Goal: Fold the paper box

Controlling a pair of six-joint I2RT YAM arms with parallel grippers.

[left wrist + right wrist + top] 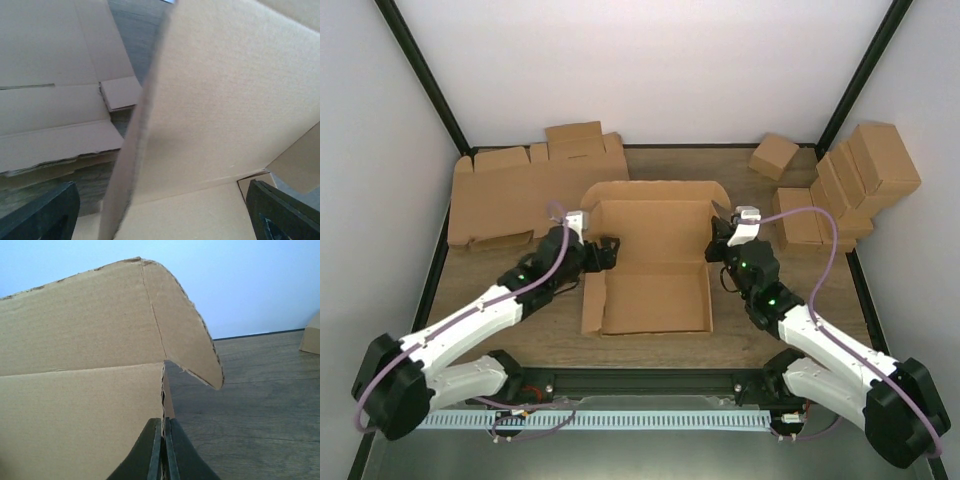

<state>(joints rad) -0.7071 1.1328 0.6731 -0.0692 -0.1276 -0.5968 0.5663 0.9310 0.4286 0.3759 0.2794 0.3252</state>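
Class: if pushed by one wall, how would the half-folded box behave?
Probably light: the box is thin, single-sheet cardboard, so it may slide on the table. The walls likely flex at their creases; the rear flap bends over, so a push might fold it instead.

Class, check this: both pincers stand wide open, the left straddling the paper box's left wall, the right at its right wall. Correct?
Not quite. The right pincer is shut, pinching a wall of the paper box, as the right wrist view shows. The left pincer is open.
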